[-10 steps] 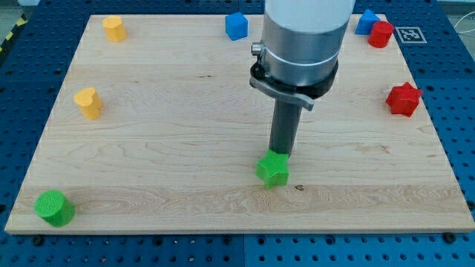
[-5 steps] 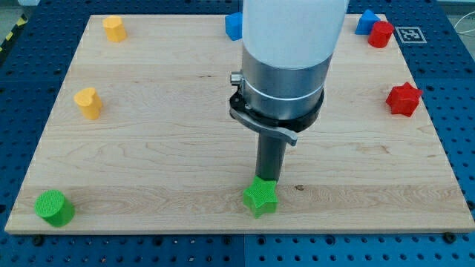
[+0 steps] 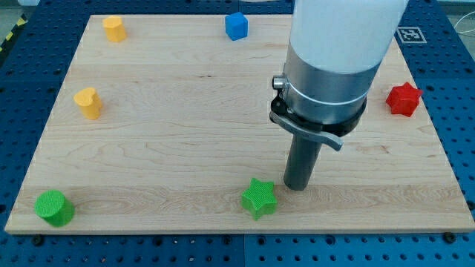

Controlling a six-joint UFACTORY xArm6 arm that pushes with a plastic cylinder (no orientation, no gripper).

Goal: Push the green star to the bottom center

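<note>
The green star lies near the table's bottom edge, roughly at its centre along that edge, so we judge the task close to done or done. Our tip rests on the wood just to the view's right of the star and slightly toward the view's top, apart from it with a thin strip of bare wood between. We have no gripper, only the straight rod, so there is nothing to open or close. Any further nudge would turn on this: the star sits to the view's left and a little below our tip, and a star has no clear long axis. The table is pale, smooth wood on a blue perforated base. Well apart lie a green cylinder, two yellow blocks, a blue cube and a red star.
</note>
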